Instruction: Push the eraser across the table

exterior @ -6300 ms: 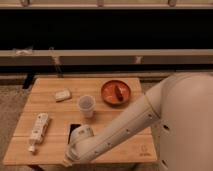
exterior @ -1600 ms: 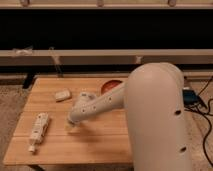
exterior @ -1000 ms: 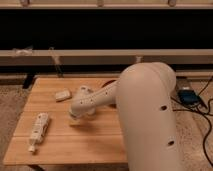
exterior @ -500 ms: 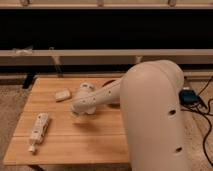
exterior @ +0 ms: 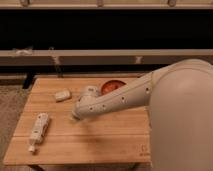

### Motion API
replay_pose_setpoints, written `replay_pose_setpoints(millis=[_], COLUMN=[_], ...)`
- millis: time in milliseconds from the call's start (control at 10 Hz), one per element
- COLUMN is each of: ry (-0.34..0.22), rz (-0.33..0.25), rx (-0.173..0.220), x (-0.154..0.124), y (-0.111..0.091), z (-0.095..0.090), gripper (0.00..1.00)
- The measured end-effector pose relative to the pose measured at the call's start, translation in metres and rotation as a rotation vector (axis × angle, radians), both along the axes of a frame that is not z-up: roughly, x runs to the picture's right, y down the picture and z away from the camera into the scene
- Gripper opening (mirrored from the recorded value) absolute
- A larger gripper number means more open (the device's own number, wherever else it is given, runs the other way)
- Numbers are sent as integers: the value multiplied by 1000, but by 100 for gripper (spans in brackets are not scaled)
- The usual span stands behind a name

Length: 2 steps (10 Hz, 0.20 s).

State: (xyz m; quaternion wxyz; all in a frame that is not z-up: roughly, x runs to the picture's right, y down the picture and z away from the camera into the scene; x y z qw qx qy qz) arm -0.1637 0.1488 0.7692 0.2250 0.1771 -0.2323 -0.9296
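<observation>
The eraser does not show in the camera view; it may be hidden under my arm. The table (exterior: 100, 145) is light-brown wood with plank stripes and a small dark mark (exterior: 143, 148) by its front right corner. My arm reaches in from the right, low over the middle of the tabletop. The gripper (exterior: 75, 116) is at its left end, raised above the wood, right of the white bottle and in front of the whitish block. A pale cup (exterior: 90, 90) may be hidden behind the arm.
A long white bottle (exterior: 39, 130) lies at the front left. A small whitish block (exterior: 62, 95) lies at the back left. A red bowl (exterior: 113, 86) sits at the back, partly behind the arm. A dark shelf wall runs behind the table.
Since 6.3 s ago the arm has swung from the front edge to the table's middle, and the black eraser seen there has dropped from sight. Over the last second the gripper rose and moved across the table.
</observation>
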Motion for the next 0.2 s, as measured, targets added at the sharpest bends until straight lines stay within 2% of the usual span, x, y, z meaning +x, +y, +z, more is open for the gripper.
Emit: replay_pose_setpoints(millis=[200], ry=[-7], rz=[0], rx=[0], x=[-2], y=[1], z=[-3], gripper=[60])
